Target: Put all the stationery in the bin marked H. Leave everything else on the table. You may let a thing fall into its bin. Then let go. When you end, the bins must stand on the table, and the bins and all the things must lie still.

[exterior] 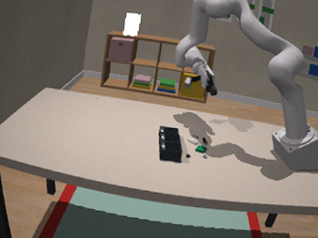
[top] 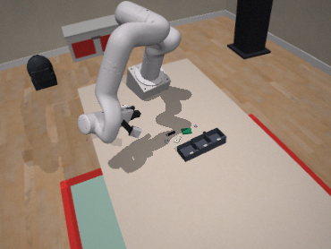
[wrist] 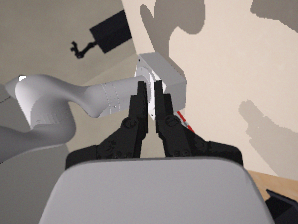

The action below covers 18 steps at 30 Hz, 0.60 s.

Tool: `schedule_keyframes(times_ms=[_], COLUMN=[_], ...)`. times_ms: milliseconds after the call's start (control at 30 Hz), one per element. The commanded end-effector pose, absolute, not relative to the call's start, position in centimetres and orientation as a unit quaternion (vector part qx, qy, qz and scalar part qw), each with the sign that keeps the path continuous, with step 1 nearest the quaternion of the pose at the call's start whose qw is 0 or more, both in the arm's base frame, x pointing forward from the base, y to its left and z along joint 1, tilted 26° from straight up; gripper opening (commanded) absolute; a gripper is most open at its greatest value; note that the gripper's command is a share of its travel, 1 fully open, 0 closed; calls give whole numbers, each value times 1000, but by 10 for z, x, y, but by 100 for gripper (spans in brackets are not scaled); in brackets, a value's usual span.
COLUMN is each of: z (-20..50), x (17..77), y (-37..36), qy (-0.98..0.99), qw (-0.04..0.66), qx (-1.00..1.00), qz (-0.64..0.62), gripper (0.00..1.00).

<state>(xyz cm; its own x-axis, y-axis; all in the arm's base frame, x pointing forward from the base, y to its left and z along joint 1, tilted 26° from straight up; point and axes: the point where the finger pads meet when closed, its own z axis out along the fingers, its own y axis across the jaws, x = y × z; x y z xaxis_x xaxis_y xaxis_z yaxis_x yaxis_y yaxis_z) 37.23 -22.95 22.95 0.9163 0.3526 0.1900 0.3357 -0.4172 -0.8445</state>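
My gripper [top: 135, 114] [exterior: 211, 88] [wrist: 150, 92] is shut with nothing between the fingers. It hangs high in the air, well left of the objects in the top view. A dark three-compartment bin row [top: 202, 151] [exterior: 168, 159] stands on the table. Beside it lie small items: a green piece [top: 186, 130] [exterior: 200, 148], a short black piece [top: 170, 133] [exterior: 188, 154], a small white piece [top: 177, 139] and a tiny grey piece [top: 195, 126]. They are too small to identify. I cannot read any bin marking.
The robot base [top: 148, 82] [exterior: 298, 152] stands on the table's far end. A red-bordered floor zone [top: 67, 197] lies beside the table. A shelf unit [exterior: 156, 64] stands at the wall.
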Motion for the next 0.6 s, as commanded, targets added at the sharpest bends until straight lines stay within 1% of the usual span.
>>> schedule_keyframes(times_ms=[0,67,133,267,333,400,467,533,567], z=[232,233,235,235,237,238,240,240,242], x=[383,385,391,393,399,400,405,406,408], y=[-209,-204,-189,-185,-170,-167,-151,-149,-141], qy=[-194,-194,-185,-185,-174,-174,-163,-163,-156], qw=[448,448,407,407,366,366,325,325,303], qx=[-872,-872,-894,-894,-914,-914,-931,-931,-940], qz=[23,23,29,29,31,31,27,27,23], gripper=[7,7,7,7,7,7,7,7,7])
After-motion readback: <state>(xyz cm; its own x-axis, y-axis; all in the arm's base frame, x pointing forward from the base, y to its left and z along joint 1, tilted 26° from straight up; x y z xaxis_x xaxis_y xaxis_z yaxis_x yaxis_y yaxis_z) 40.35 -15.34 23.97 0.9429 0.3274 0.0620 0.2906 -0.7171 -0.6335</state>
